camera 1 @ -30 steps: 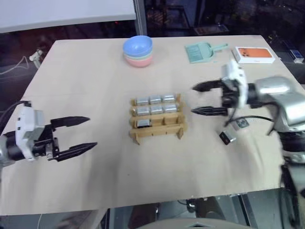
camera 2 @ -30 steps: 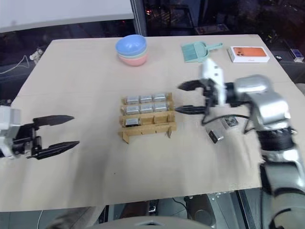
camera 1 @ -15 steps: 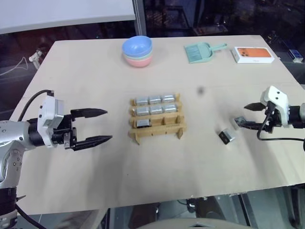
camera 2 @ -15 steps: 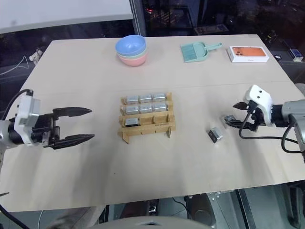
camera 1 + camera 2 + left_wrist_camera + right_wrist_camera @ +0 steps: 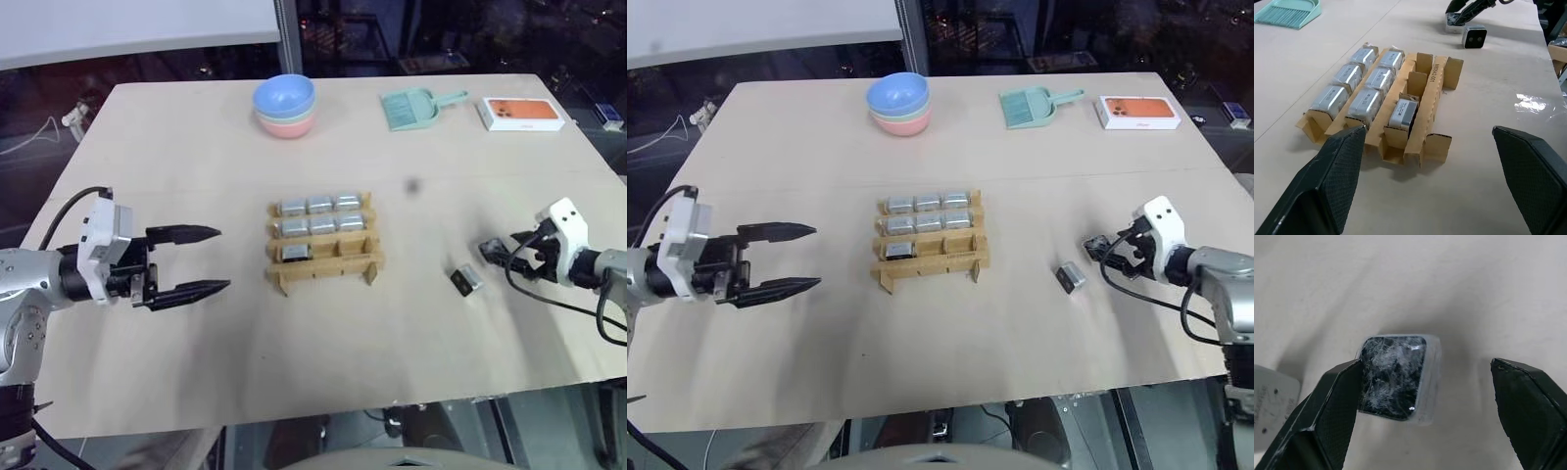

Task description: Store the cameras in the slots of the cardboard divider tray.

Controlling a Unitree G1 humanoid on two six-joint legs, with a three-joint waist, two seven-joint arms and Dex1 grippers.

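I am holding my left end effector [image 5: 201, 261] wide open and empty above the tabletop [image 5: 196, 157], its two black fingers [image 5: 1334, 183] pointing toward the cardboard divider tray [image 5: 324, 245], which is sitting a short way ahead of the tips. Seven cameras are lying in that tray: three in the row farthest from me [image 5: 320, 205], three in the middle row [image 5: 321, 225], and one [image 5: 296, 253] in the near row at the end closest to my left end effector, the other two near slots standing empty. I am keeping my right end effector [image 5: 498, 254] open too, low over the tabletop on the far side of the tray, gripping nothing. Between its spread fingers [image 5: 1317, 418] a loose camera [image 5: 1397, 376] is lying with its dark lens face toward the wrist, close against one finger and apart from the other. A second loose camera [image 5: 467, 280] is resting just beside those fingertips, on the tray side. Well beyond both end effectors, at the far edge, are sitting stacked bowls [image 5: 285, 104], a teal dustpan [image 5: 414, 106] and a white-and-orange box [image 5: 522, 113].
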